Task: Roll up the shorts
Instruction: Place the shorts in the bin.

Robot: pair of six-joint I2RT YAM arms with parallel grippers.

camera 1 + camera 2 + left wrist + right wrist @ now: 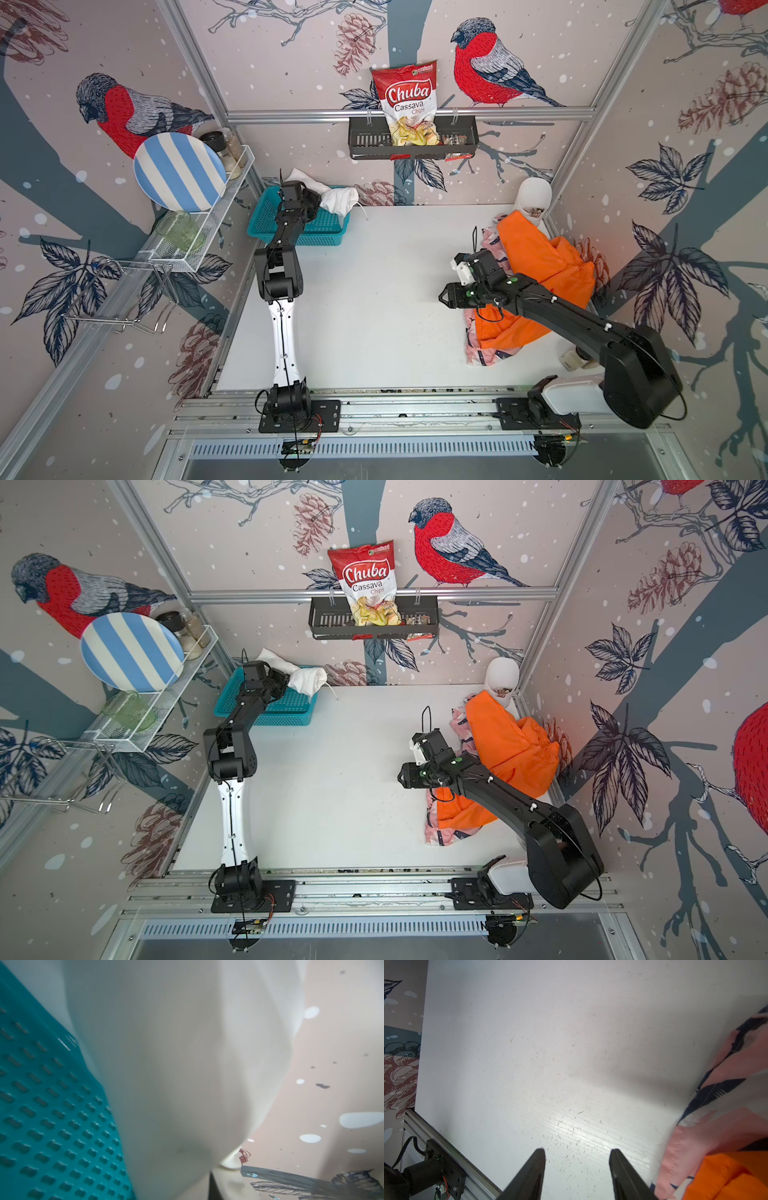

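Nearest: my R end effector (577, 1151) hangs spread & empty over bare desk (374, 311), just beside the pink shorts (484, 353), w/ the orange shorts (540, 266) piled on top. Farther back, my L end effector (311, 200) pinches the white shorts (336, 197) over the basket (316, 237). Step, I reckon: stowing the white pair. Next: let go, then pull orange flat w/o dragging pink.
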